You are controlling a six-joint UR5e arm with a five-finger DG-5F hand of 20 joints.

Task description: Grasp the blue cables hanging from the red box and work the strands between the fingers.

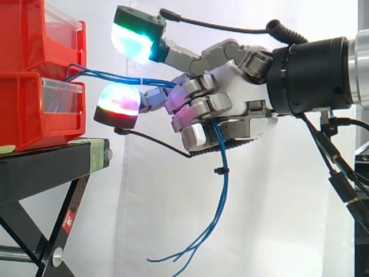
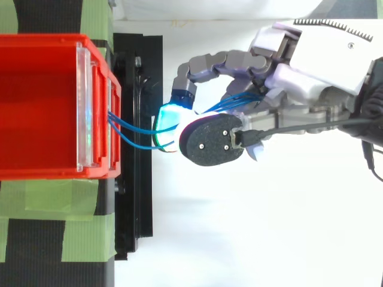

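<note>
Blue cables [image 1: 224, 187] leave the front of the lower red bin [image 1: 26, 112], run right into the hand [image 1: 233, 86] and hang down below it in loose strands with a small black tie. Curled fingers close round the strands at the palm. One pad [image 1: 135, 37] glows green and cyan above the cables, and another pad [image 1: 120, 103] glows red and white just under them. From above, the cables [image 2: 134, 128] span the gap from the red bin [image 2: 36, 107] to the hand [image 2: 311, 66].
Two red bins are stacked on a black stand [image 1: 46, 161] at the left, with green tape [image 2: 48, 197] across the stand's top. A white curtain hangs behind. Open space lies below the hand.
</note>
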